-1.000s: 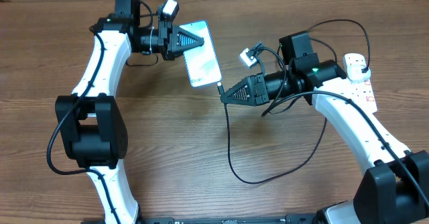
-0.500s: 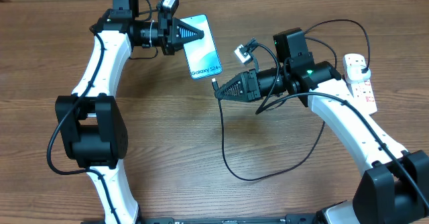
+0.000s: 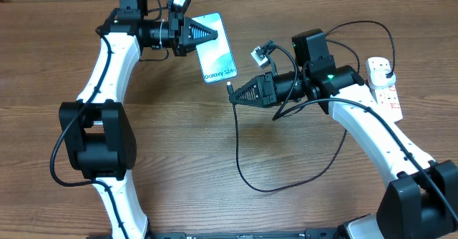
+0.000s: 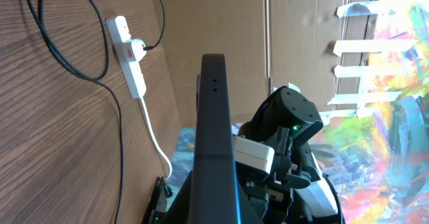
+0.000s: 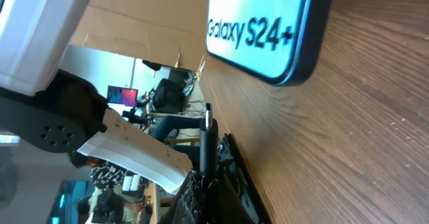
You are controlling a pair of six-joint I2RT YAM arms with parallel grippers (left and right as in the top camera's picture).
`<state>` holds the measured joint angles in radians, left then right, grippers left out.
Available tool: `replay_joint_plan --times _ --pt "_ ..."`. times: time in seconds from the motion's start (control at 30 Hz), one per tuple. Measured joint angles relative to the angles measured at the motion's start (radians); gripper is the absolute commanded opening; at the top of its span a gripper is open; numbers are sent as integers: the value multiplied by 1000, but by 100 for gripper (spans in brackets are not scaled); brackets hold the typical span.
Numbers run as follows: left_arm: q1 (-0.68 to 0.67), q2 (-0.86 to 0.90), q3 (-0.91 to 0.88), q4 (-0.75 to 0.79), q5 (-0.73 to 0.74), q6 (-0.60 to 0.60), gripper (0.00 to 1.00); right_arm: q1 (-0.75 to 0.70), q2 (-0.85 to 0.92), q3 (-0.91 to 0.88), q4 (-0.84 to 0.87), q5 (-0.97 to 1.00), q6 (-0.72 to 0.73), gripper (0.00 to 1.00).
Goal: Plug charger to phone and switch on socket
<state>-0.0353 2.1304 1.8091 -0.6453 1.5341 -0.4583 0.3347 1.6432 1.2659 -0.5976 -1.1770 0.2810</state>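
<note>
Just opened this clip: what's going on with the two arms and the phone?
The left end effector is clamped on the upper end of the phone. The right end effector pinches the charger by its connector tip, which sits close to the phone's lower edge but is not plugged in. The cable's other end runs to the power strip on the right.

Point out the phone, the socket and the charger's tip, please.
phone (image 3: 217,47), overhead view, centre of screen.
socket (image 4: 136,75), left wrist view, on its white body.
charger (image 3: 229,86), overhead view, its connector tip.
</note>
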Motion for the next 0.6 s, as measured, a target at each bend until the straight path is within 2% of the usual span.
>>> replay_joint_plan --times 0.23,0.37,0.6 --pt "0 0 0 1 0 0 4 2 2 -11 37 8 7 4" --pt "0 0 0 4 -1 0 4 2 5 -115 146 2 29 4" --pt "0 0 0 4 -2 1 4 2 8 -134 322 -18 111 4"
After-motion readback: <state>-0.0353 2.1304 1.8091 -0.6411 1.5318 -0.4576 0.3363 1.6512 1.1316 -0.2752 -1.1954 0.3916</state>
